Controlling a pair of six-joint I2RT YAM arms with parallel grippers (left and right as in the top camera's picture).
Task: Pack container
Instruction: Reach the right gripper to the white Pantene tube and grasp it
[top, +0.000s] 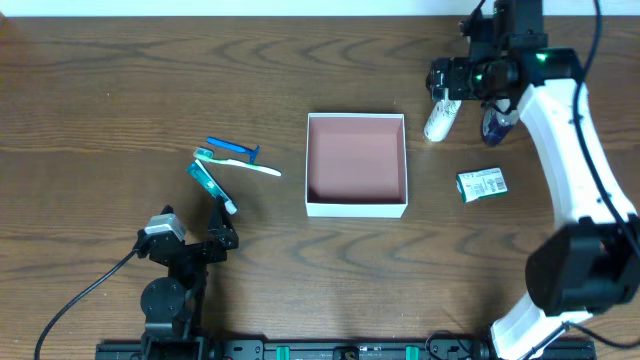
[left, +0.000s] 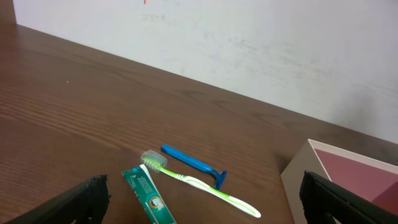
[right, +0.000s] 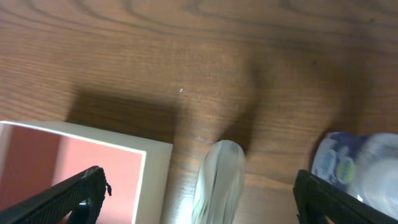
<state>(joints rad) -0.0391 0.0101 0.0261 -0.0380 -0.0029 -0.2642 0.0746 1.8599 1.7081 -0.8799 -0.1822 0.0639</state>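
Observation:
The container (top: 355, 207) is a shallow square box with white walls and a pink inside, at the table's middle. It also shows in the left wrist view (left: 297, 180) and the right wrist view (right: 159, 167). My right gripper (top: 468, 100) is open above a white tube (top: 438, 121) that lies between its fingers (right: 202, 196); the tube (right: 219, 177) is not gripped. A blue-white bottle (top: 495, 125) (right: 357, 163) lies just right of it. My left gripper (top: 215, 235) (left: 205, 202) is open and empty, near a green toothpaste tube (left: 149, 196), a green toothbrush (left: 199, 185) and a blue razor (left: 193, 163).
A small white-labelled carton (top: 482, 184) lies right of the container. The toothpaste (top: 210, 183), toothbrush (top: 240, 163) and razor (top: 230, 148) lie together left of the container. A white wall stands behind the table's far edge.

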